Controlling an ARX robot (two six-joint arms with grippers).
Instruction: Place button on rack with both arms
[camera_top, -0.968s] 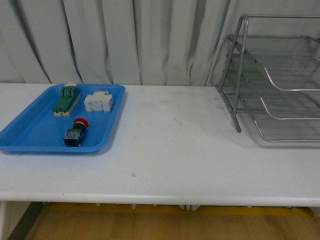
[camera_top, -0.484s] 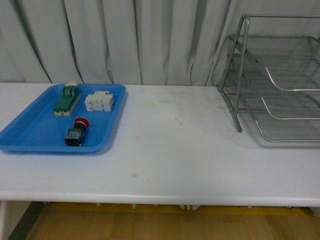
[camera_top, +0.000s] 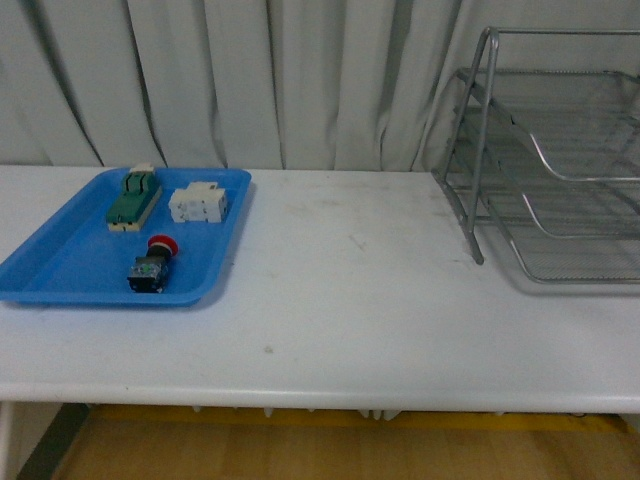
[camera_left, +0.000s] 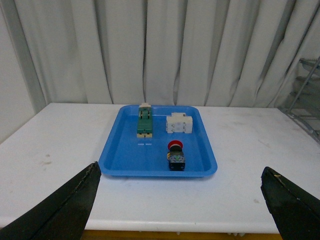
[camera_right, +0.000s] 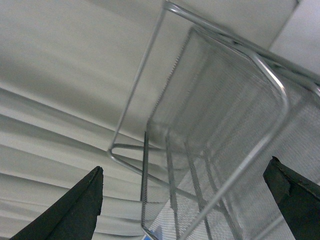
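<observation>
Button (camera_top: 155, 262) lies in blue tray (camera_top: 60, 265) at left; rack (camera_top: 545, 160) stands right.

L gripper (camera_left: 180, 168): only two finger tips in shot, rest cut by frame edge; same w/ R gripper (camera_right: 185, 166); rack (camera_top: 483, 150) runs off front view's edge; well beyond L fingers just a sliver of it; between R fingers mesh blurs, frame cropped; button (camera_top: 153, 265) body markings too small to read.
</observation>
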